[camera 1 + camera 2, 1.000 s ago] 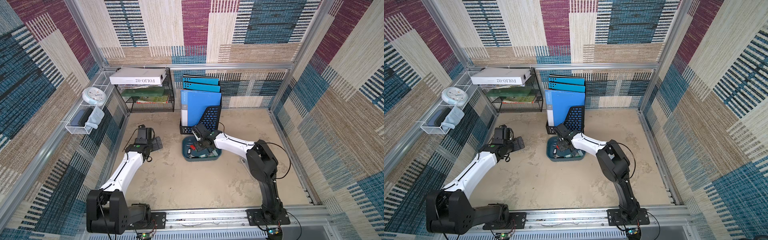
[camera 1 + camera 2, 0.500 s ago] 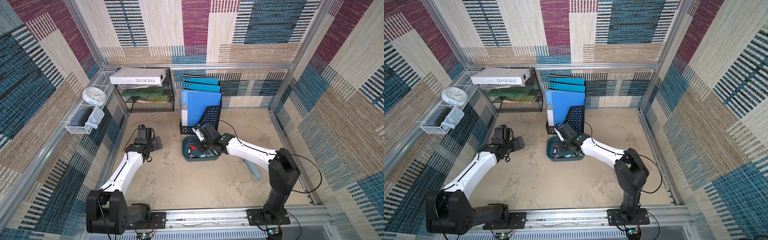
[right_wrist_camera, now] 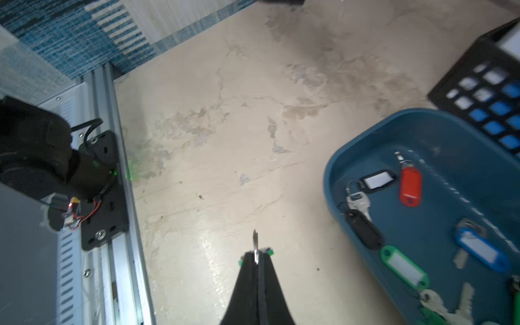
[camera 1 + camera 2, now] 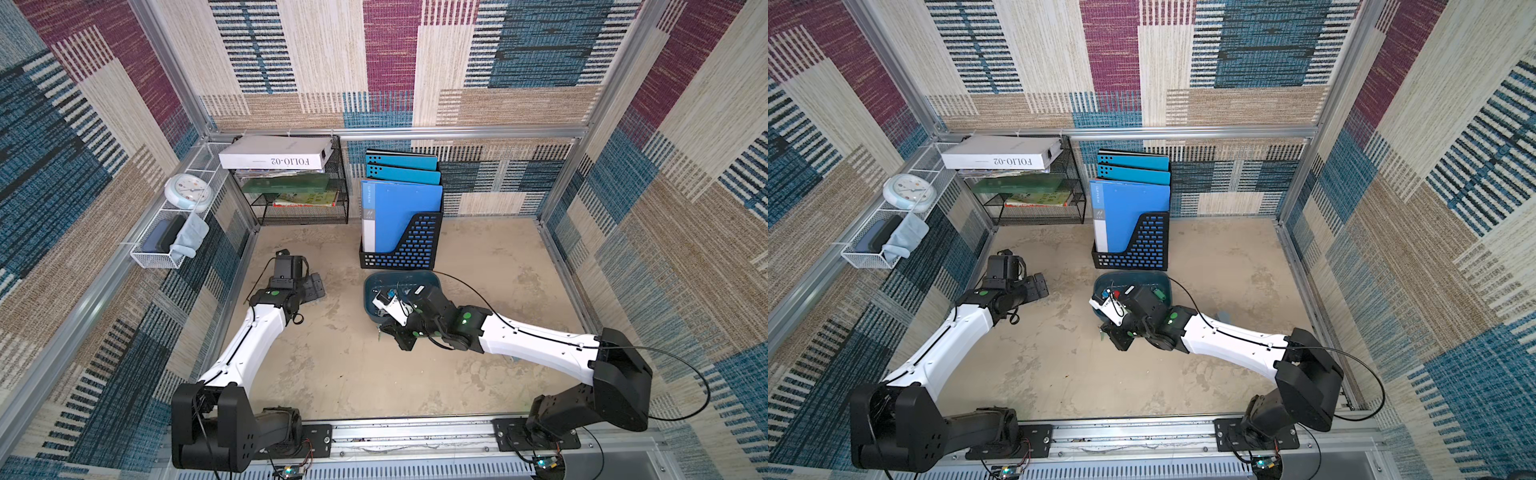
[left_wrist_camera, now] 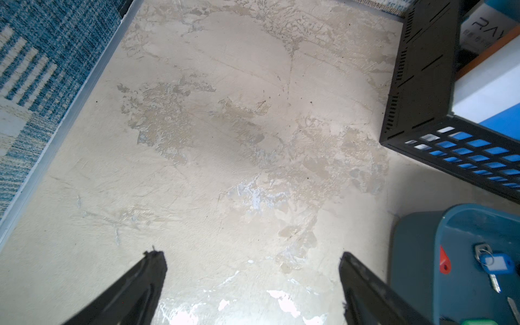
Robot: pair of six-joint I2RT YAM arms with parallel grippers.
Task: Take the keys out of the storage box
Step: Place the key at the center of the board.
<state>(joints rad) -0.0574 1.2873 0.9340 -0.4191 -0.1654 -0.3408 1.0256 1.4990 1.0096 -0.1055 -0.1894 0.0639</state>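
Right end effector (image 3: 257, 257): fingers clenched on one key (image 3: 255, 243). The metal blade projects past the fingertips, and green tag edges show on both sides of the closed fingers. It hangs above the bare surface (image 3: 225, 168), just outside the rim of the storage box (image 3: 365, 132) and apart from it. In both top views the wrist of this arm covers the near part of the box.

Left end effector (image 5: 250, 256): released, with the fingers spread wide and nothing between them. It sits above the surface on the left side of the box, near it. One corner of the box appears at the edge of the left wrist view.

Storage box: it rests on the surface directly in front of the black file holder (image 4: 403, 249), close to it.

Other keys (image 3: 356, 201) lie flat on the box floor. Their tags, seen in the right wrist view:
- red tag (image 3: 410, 184)
- black tag with white label (image 3: 377, 180)
- plain black tag (image 3: 364, 229)
- green tag (image 3: 405, 266)
- blue tag (image 3: 481, 250)

More keys at the frame edge are cut off.
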